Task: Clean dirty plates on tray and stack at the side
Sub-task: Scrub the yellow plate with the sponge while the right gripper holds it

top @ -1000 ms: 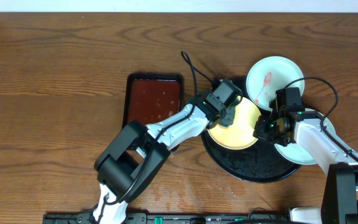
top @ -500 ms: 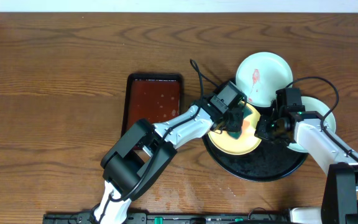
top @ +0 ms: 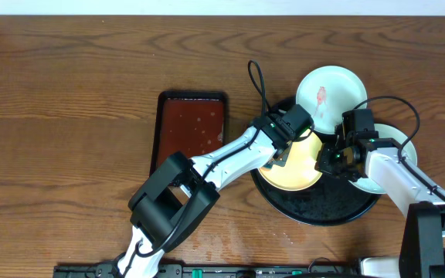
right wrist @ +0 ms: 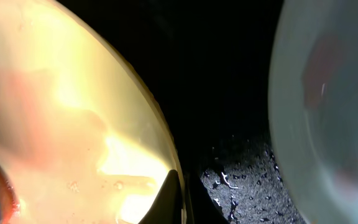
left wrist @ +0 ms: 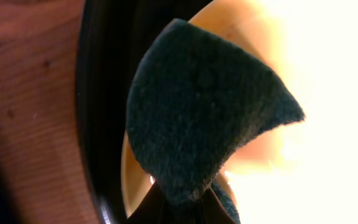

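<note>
The yellow plate (top: pixel 296 168) lies on the black tray (top: pixel 315 210), toward its left side, and the wrist views show a pinkish smear on it. Your right gripper (top: pixel 333 160) is pinched narrow on the plate's rim near the tray's middle. Your left gripper (left wrist: pixel 182 208) is clamped on a dark green scouring pad (left wrist: pixel 197 118) over the plate's far-left part. Water beads on the tray, so I judge a hard wipe could skid the plate out of that thin rim grip, or tip it. The smeared white plate (top: pixel 329 94) overhangs the tray's far rim. Another pale plate (top: pixel 396 143) sits at the tray's right edge under your right arm. A slip or a wide stroke could knock either one.
</note>
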Robot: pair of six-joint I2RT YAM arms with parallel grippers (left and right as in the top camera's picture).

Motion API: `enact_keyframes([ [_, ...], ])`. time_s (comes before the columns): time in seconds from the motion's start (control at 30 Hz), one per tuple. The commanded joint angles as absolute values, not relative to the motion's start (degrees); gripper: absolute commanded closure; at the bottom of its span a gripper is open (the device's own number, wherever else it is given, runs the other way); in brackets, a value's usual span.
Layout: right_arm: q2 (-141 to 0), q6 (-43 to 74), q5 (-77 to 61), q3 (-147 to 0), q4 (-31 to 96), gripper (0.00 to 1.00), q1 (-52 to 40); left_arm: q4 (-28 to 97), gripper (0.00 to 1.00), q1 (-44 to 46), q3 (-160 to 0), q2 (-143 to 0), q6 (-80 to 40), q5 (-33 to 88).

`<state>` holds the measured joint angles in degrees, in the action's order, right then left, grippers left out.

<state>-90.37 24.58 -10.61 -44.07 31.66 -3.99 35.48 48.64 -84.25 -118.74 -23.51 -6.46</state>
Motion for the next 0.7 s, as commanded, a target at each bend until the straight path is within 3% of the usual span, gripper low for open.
enact_keyframes([
  [0.0, -90.67, 24.84, -9.28, -44.1, 31.03, 0.99, -4.29, 32.08, 0.93, 47.62, -83.85, -120.25, -21.69, -0.34],
  [0.2, -90.67, 24.84, -9.28, -44.1, 30.92, 0.99, -4.29, 21.26, 0.93, 49.52, -83.85, -120.25, -21.69, 21.04],
  [0.67, -90.67, 24.84, -9.32, -44.1, 30.61, 0.99, -4.29, 26.22, 0.92, 51.55, -82.72, -120.36, -23.2, 9.87],
])
